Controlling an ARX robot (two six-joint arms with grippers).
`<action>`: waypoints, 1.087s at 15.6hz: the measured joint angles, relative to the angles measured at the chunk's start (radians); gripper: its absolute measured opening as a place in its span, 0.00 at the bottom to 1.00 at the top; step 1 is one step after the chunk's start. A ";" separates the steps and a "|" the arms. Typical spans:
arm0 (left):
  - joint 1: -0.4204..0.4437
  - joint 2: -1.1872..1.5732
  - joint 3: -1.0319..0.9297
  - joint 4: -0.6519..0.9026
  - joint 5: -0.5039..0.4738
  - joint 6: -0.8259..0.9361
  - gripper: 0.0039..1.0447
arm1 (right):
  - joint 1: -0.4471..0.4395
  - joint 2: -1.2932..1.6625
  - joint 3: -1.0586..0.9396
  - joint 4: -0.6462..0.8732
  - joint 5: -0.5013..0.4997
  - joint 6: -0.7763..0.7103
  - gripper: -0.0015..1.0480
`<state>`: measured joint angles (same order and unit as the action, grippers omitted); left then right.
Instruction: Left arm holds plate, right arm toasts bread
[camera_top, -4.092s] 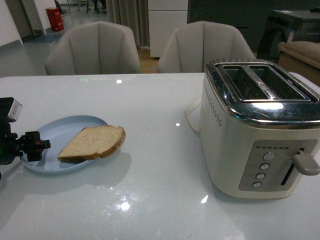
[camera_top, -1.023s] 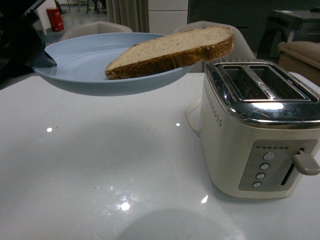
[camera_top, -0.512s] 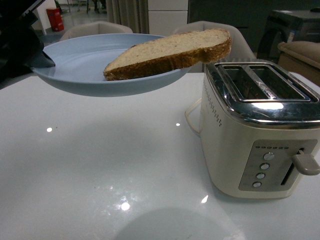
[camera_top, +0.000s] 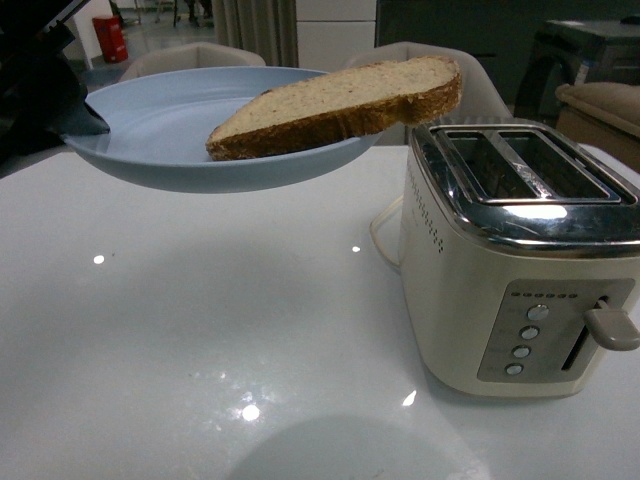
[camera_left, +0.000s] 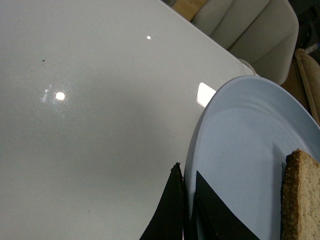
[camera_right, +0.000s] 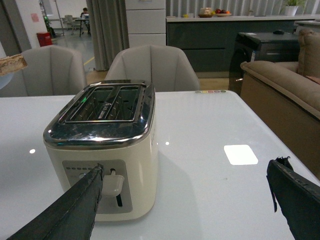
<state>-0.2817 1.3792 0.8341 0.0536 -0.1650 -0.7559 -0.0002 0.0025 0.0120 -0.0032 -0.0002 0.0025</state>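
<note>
The black left claw (camera_left: 187, 205) grips the rim of a round pale blue plate (camera_top: 160, 130) raised above the white bench (camera_top: 200, 330). On it, a brown wholemeal bread slice (camera_top: 340, 105) points lengthwise toward the cream two-slot toaster (camera_top: 520, 280). Beyond, the right claw (camera_right: 185, 167) gapes empty.

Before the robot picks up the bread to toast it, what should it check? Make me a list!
1. Plate gripped: the left tool is clamped on its rim, and the plate is up above the table: ok.
2. Bread on the plate: it rests there, with one end overhanging the rim toward the toaster: ok, but handle gently.
3. Toaster slots empty: ok.
4. Lever up: looks ok.
5. Right tool open and empty: ok.
6. Right tool lined up with the bread: not ok, it faces the toaster's front.
</note>
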 joint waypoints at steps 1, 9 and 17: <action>0.000 0.000 0.000 0.000 0.000 0.000 0.02 | 0.000 0.000 0.000 0.000 0.000 0.000 0.94; 0.000 0.000 0.000 0.000 0.000 0.000 0.02 | 0.101 0.214 0.102 -0.033 0.443 0.162 0.94; 0.000 0.000 0.000 0.001 0.000 0.001 0.02 | 0.079 0.840 0.557 0.259 0.223 0.141 0.94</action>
<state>-0.2817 1.3792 0.8341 0.0544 -0.1650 -0.7551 0.0784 0.8425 0.5686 0.2558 0.2230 0.1436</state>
